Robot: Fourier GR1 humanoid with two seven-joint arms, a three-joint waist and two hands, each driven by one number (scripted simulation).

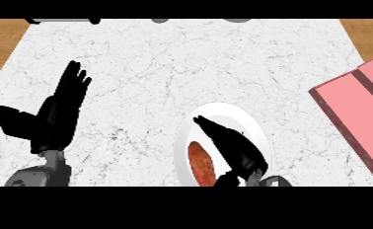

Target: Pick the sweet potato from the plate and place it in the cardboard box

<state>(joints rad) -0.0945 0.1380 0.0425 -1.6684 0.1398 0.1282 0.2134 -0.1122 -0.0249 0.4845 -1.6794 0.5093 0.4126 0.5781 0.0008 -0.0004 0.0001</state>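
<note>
A reddish-brown sweet potato point(200, 164) lies on the left part of a white plate point(218, 112) near the counter's front edge. My right hand point(233, 146) hovers over the plate just right of the sweet potato, fingers straight and pointing up-left, thumb near the potato's lower end. It does not hold the potato. A pink box point(350, 107) with its flaps spread sits at the right edge, partly cut off. My left hand point(62, 107) rests open at the left, fingers up.
The white marble counter point(182, 65) spans the view, with wooden floor showing at both upper corners. Grey and dark shapes point(94, 20) line the far edge.
</note>
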